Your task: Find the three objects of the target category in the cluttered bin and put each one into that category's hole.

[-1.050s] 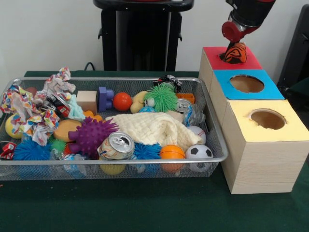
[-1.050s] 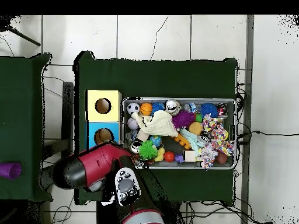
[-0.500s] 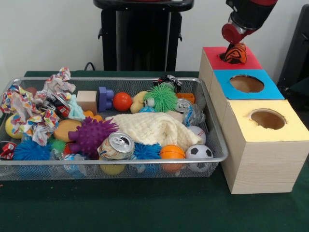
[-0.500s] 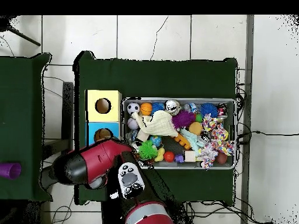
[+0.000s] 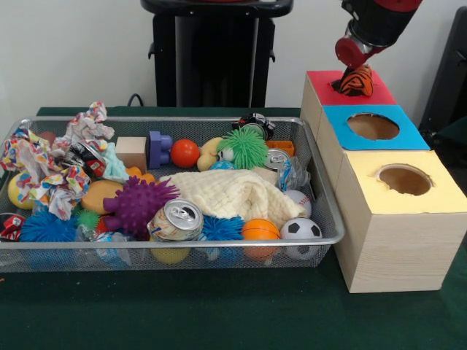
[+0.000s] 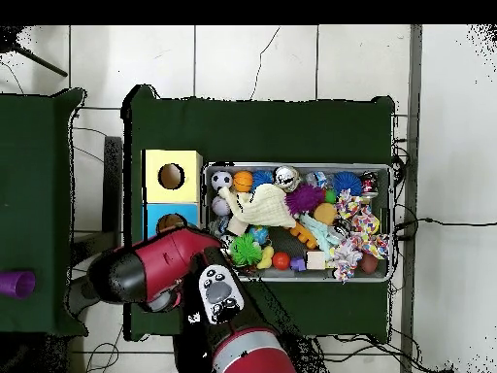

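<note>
One orange-and-black striped toy (image 5: 357, 81) sits at the mouth of the red hole (image 5: 349, 87) on the wooden box (image 5: 387, 240), directly beneath the tool (image 5: 353, 52), whose grip is hard to make out; whether it holds the toy cannot be told. The drop-off step appears under way; next, likely release and a return to the wire bin (image 5: 321, 191) on the green desk (image 5: 219, 313). Overhead, the red arm (image 6: 155, 272) hides that hole

green tablecloth (image 5: 219, 313), purple object (image 6: 16, 284), tiled floor (image 6: 291, 58)
</note>
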You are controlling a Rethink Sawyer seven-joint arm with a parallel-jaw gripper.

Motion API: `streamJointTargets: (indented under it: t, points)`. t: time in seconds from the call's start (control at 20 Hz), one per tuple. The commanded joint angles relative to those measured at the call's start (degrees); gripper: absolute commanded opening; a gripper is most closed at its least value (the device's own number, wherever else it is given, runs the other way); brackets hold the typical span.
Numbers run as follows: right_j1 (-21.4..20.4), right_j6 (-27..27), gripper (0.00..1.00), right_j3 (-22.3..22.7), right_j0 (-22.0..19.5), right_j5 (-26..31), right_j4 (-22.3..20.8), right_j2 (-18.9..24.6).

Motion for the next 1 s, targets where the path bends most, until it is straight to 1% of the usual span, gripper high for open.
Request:
streamJointTargets:
  t: [0.05,0.4,1.0]
  points:
    - [11.3,-1.3,0.0,-13.8,-3.9,-29.2,-12.3,2.0]
    - [13.4,-1.4,0.0,-14.2,-5.1,-31.9,-13.6,3.5]
    - [14.1,-0.7,0.0,-14.8,-5.7,-32.0,-15.3,4.6]
